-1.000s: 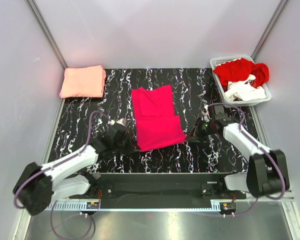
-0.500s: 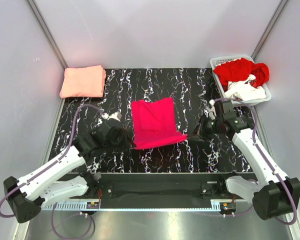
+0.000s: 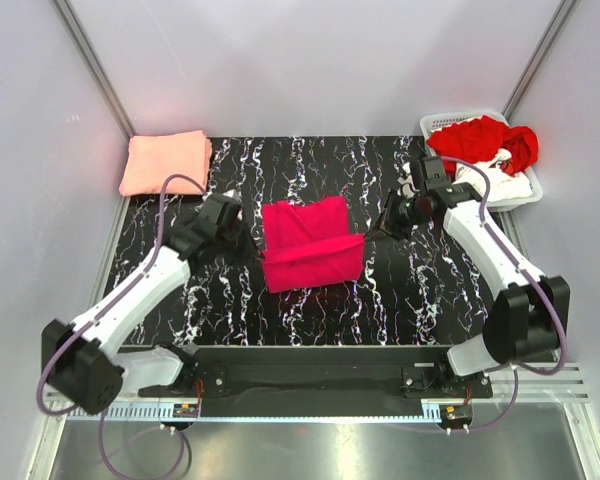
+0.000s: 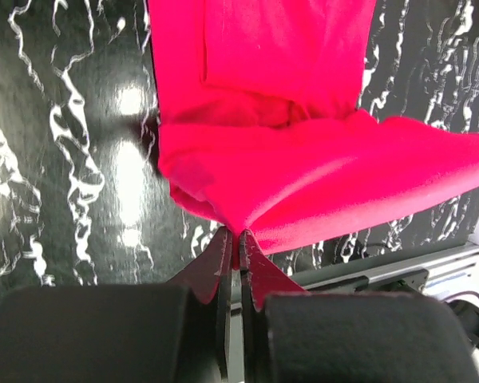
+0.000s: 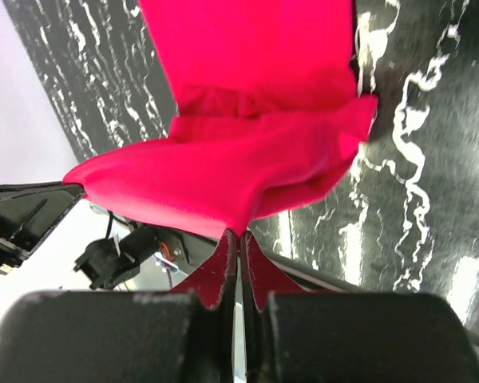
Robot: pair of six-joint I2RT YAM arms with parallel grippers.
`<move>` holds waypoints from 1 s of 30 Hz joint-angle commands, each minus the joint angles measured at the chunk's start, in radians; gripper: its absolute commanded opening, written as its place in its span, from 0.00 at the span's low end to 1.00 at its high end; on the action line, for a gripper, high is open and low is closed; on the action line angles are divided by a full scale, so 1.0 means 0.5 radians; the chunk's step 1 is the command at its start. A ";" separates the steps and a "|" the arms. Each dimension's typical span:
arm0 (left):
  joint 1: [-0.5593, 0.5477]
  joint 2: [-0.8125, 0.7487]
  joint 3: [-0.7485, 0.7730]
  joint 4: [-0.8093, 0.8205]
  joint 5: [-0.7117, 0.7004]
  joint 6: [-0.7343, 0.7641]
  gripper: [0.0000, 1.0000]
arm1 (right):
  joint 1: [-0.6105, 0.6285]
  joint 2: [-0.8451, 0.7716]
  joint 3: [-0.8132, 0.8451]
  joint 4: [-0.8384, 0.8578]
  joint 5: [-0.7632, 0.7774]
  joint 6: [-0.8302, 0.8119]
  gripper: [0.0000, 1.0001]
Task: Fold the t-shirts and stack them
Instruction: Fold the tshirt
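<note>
The left gripper point(image 4: 238, 239) is closed tight, its two fingertips pinching a bunched corner of the magenta t-shirt point(image 4: 303, 152). In the left wrist view the cloth fans out from that pinch toward 12 o'clock. The right gripper point(image 5: 239, 238) is closed just as tightly on the opposite corner. In the right wrist view the fabric spreads away from it toward 12 o'clock in the same manner.

From above, the left gripper sits at about 9 o'clock of the magenta t-shirt and the right gripper at about 3 o'clock. The shirt edge held between them runs straight across from one to the other, lifted off the surface. Below that edge, loose cloth sags in a soft fold toward 6 o'clock. The far part of the shirt, toward 12 o'clock, lies flat on the black marbled table point(image 3: 410, 290), roughly at its centre.

A salmon t-shirt point(image 3: 166, 163) lies folded into a neat rectangle at the table's far left corner. It is at about 10 o'clock from the magenta one and well apart from both grippers.

A white slatted basket point(image 3: 430, 125) sits at the far right corner, at about 2 o'clock. A red t-shirt point(image 3: 475, 140) is heaped in it and spills over the rim. A crumpled white t-shirt point(image 3: 495, 182) lies against the red one, on its 6 o'clock side.
</note>
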 commanded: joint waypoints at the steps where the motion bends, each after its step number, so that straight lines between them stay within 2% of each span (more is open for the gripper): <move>1: 0.069 0.121 0.158 0.064 0.112 0.177 0.03 | -0.015 0.077 0.161 0.074 0.102 -0.072 0.00; 13: 0.259 0.529 0.523 0.024 0.213 0.358 0.03 | -0.058 0.515 0.538 0.080 0.093 -0.115 0.00; 23: 0.428 0.959 0.821 0.030 0.333 0.481 0.03 | -0.086 0.942 1.001 0.049 0.065 -0.081 0.00; 30: 0.477 1.158 0.962 0.040 0.391 0.506 0.03 | -0.095 1.139 1.112 0.074 0.044 -0.063 0.00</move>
